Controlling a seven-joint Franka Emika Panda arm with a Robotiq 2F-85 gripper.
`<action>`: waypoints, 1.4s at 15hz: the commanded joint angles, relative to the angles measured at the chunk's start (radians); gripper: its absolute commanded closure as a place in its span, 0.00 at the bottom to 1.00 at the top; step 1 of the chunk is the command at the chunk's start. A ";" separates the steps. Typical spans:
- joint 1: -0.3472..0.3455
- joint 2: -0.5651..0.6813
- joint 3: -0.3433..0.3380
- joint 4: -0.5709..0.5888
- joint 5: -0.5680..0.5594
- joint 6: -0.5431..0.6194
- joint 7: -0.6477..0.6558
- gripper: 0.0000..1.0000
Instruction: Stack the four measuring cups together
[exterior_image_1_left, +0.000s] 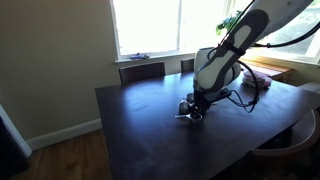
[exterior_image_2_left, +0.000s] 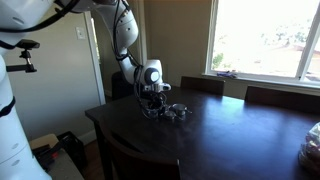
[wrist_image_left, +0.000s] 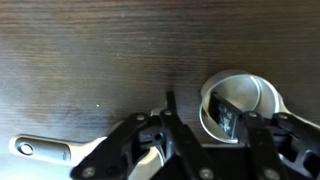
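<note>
Table (exterior_image_1_left: 120, 140): filling the lower frame in both exterior views.
Measuring cups (exterior_image_1_left: 186, 114): sitting clustered on it, mid-frame, beneath the gripper (exterior_image_1_left: 196, 108).
Wrist view: one cup (wrist_image_left: 250, 92) lying right of centre, a finger (wrist_image_left: 228, 120) dipping inside; a handle (wrist_image_left: 40, 150) lying lower left.

Silver measuring cups (exterior_image_2_left: 177, 112), clustered, one upright

— What does the arm (exterior_image_1_left: 240, 40) look like?
— Smooth white rounded shells, with darker bands at the joints. The wrist (exterior_image_2_left: 152, 73) is a bulky white housing.
— And the pincer (wrist_image_left: 195, 135)?
— Black throughout: flat linkage bars joined by round pivot pins. A thin black cable (exterior_image_1_left: 238, 97) seems to run off the wrist, though it is small here.
</note>
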 joint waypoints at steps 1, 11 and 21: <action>0.017 0.014 -0.026 0.011 -0.012 0.005 0.035 0.89; -0.020 -0.055 0.002 -0.030 -0.030 -0.063 -0.076 0.91; -0.151 -0.249 0.161 -0.148 0.016 -0.166 -0.408 0.92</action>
